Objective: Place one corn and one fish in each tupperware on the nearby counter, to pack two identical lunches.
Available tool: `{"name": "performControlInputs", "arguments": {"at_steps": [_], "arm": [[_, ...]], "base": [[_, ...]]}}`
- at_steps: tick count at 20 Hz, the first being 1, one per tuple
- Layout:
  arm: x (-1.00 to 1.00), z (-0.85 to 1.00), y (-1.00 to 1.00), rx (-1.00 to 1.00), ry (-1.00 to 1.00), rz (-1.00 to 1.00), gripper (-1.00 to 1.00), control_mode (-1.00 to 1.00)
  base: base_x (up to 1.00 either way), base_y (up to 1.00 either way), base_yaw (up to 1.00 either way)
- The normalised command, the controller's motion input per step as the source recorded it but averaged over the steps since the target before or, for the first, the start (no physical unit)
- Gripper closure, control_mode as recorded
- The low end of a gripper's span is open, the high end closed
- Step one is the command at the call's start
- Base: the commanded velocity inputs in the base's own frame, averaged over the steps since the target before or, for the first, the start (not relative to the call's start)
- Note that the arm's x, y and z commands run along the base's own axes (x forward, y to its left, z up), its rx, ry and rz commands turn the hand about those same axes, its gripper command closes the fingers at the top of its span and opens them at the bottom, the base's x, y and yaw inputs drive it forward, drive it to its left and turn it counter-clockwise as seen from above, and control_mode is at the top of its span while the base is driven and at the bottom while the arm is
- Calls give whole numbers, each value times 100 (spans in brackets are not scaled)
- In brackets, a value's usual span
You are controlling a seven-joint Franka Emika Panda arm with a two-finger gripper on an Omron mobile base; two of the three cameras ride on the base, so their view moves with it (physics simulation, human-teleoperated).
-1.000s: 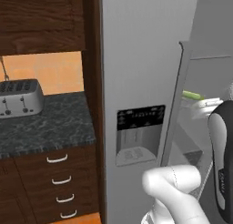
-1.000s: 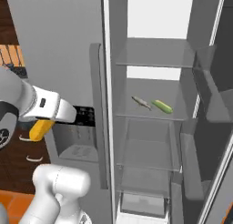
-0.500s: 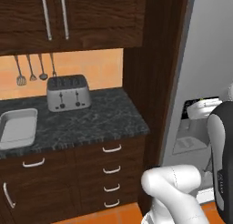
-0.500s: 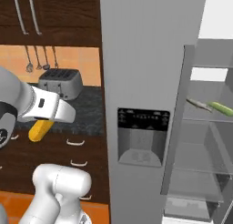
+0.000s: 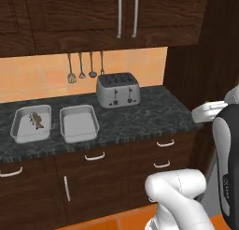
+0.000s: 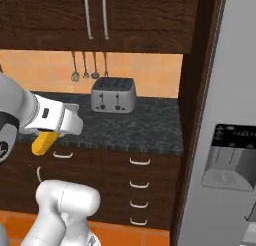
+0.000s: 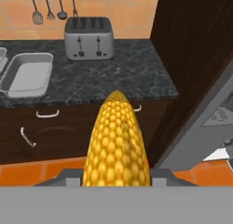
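Corn (image 7: 117, 145), plain yellow, sits gripped lengthwise in the gripper (image 6: 46, 142), pointing toward the counter (image 5: 154, 114), where the two tupperware trays (image 5: 79, 123) lie ahead and to the left.

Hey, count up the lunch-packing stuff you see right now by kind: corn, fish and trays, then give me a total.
Corn: 1, the yellow cob held in the gripper
Fish: 1, the dark fish lying in the left tray
Trays: 2, the left tray and the right tray on the counter
Total: 4
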Motion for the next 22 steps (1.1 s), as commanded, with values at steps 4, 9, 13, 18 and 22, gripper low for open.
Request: {"name": "performControlInputs", "arguments": {"at_steps": [4, 9, 13, 18, 22], "arm": [[0, 0, 0, 0, 0, 0, 100, 100], [0, 0, 0, 0, 0, 0, 100, 100], [0, 0, 0, 0, 0, 0, 100, 100], [0, 0, 0, 0, 0, 0, 100, 100], [0, 0, 0, 0, 0, 0, 100, 100]], "base": [[0, 100, 0], [0, 100, 0], [23, 100, 0], [74, 91, 0], [91, 43, 1]]}}
